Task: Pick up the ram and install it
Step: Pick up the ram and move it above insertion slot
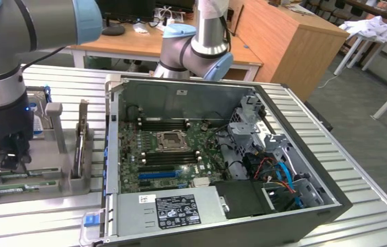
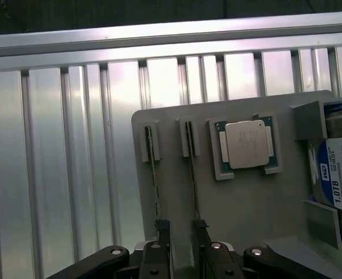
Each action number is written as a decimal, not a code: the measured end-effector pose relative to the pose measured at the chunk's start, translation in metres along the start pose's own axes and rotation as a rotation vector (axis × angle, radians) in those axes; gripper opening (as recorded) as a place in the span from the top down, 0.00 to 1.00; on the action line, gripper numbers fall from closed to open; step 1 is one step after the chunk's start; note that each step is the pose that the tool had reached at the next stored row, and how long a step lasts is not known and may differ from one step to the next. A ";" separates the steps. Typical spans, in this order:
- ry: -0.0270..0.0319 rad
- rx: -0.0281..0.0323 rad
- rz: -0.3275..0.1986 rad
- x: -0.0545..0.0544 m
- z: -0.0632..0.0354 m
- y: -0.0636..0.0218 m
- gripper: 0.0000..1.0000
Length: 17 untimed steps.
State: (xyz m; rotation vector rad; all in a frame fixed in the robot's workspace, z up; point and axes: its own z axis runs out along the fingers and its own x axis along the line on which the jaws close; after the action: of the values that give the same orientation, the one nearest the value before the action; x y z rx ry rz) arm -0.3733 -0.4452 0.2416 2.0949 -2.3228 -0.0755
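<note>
Bright, even room light from overhead. The ribbed metal table (image 2: 60, 151) gives pale, faintly pink glare all around the grey holder plate (image 2: 246, 215); past the table's rail beyond the plate lies darkness; shadows stay soft

The ram (image 1: 8, 189) looks green with a pale strip; the motherboard (image 1: 148, 154) is green, the ribbed table (image 1: 42, 216) silver.

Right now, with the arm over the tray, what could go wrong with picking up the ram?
1. One ram stick stands close beside a second stick in the tray; the open end effector could clip both or grip crooked.
2. The processor rests on the same tray; a bump may shift it.
</note>
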 end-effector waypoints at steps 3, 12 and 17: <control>0.0007 -0.0003 -0.018 0.001 0.0004 -0.0001 0.70; 0.0012 -0.0006 -0.026 0.003 0.0006 -0.0004 0.70; 0.0011 -0.0004 -0.027 0.006 0.0024 -0.0007 0.70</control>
State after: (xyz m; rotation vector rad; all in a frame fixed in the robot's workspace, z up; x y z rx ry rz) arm -0.3732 -0.4509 0.2390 2.1255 -2.2943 -0.0751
